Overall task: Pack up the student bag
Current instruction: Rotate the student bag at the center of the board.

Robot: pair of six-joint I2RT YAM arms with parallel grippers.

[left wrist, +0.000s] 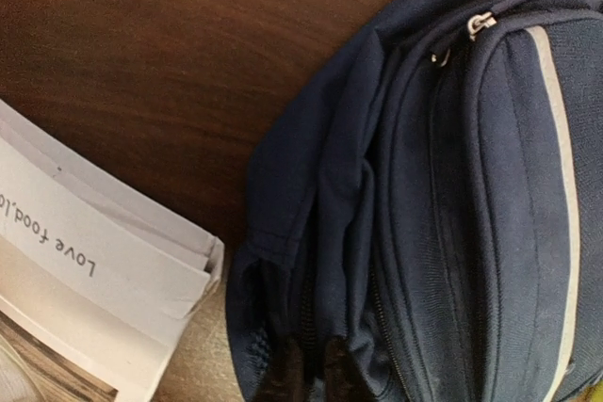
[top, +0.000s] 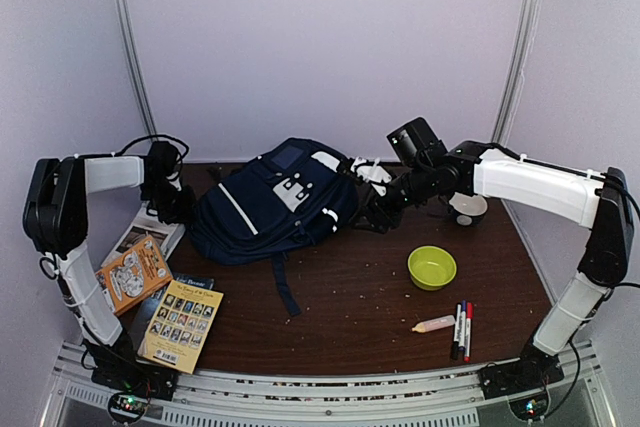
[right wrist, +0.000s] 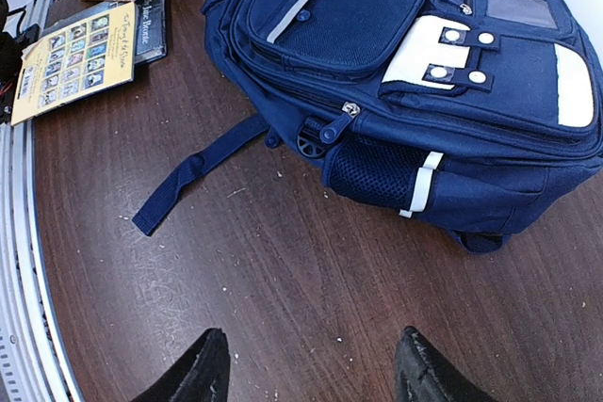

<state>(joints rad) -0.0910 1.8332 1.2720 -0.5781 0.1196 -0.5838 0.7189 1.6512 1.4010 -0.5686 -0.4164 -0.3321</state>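
The student bag (top: 275,202) is a large navy backpack with a thin white stripe, lying flat in the middle of the table. My left gripper (top: 178,205) is at the bag's left edge. In the left wrist view its dark fingertips (left wrist: 287,376) are pinched close on a fold of the bag's fabric (left wrist: 471,214) by a zipper. My right gripper (top: 375,217) hovers open and empty just right of the bag. In the right wrist view its fingers (right wrist: 203,369) are spread wide above bare table, with the bag (right wrist: 405,54) ahead of them and its strap (right wrist: 193,171) trailing out.
A white book (top: 150,232), an orange book (top: 135,272) and a yellow book (top: 183,322) lie at the left. A green bowl (top: 432,267), a small tube (top: 435,324) and markers (top: 462,327) lie at the right. A white cup (top: 467,209) stands behind the right arm.
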